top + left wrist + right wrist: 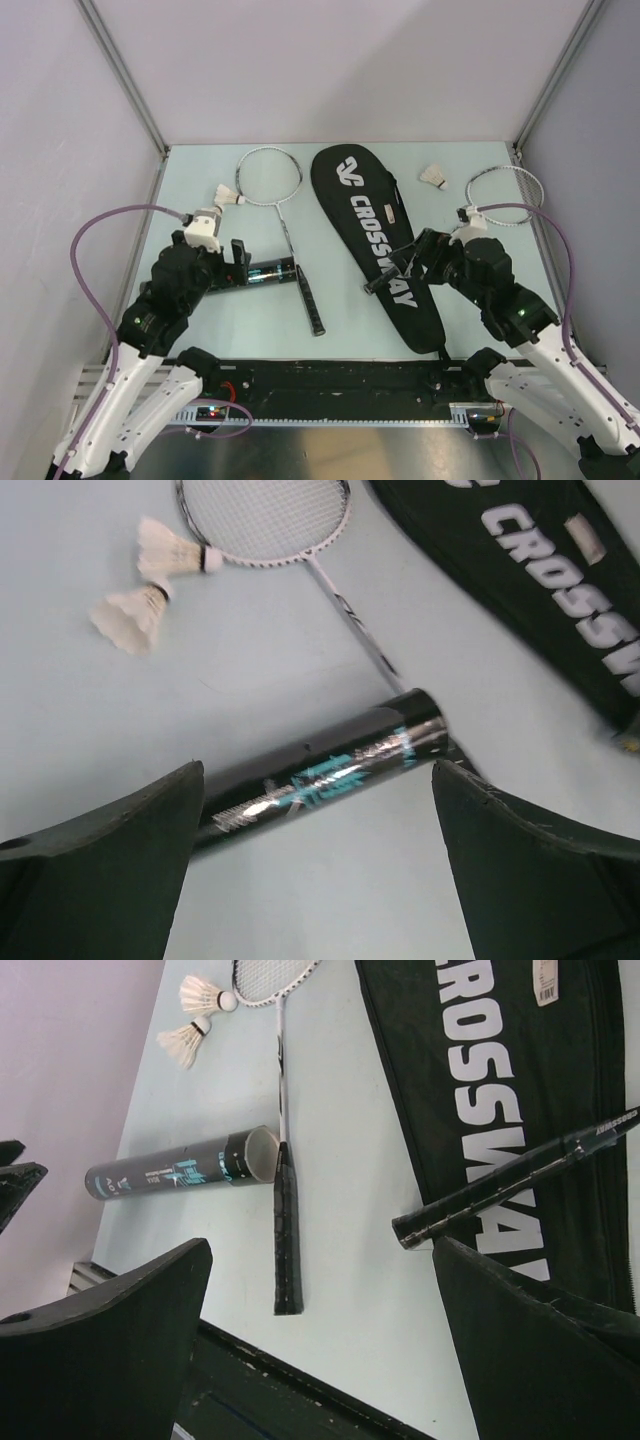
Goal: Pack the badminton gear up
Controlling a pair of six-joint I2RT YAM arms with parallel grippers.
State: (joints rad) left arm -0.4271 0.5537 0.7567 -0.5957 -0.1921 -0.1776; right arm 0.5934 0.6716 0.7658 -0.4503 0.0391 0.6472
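The black tube [270, 272] lies on its side left of centre. My left gripper [238, 262] is open above it; in the left wrist view the tube [320, 770] lies ahead of my open left gripper [320, 880]. One silver racquet [290, 240] lies beside the tube. Two white shuttlecocks [175, 552] [130, 615] lie by its head. A third shuttlecock [433, 177] lies at the back right. The black CROSSWAY bag [372, 225] lies in the middle. The second racquet [505, 195] has its handle [510, 1180] across the bag. My right gripper [320, 1360] is open just short of it.
Grey walls close in the table on the left, back and right. A black rail [330, 378] runs along the near edge between the arm bases. Purple cables [90, 260] loop off both arms.
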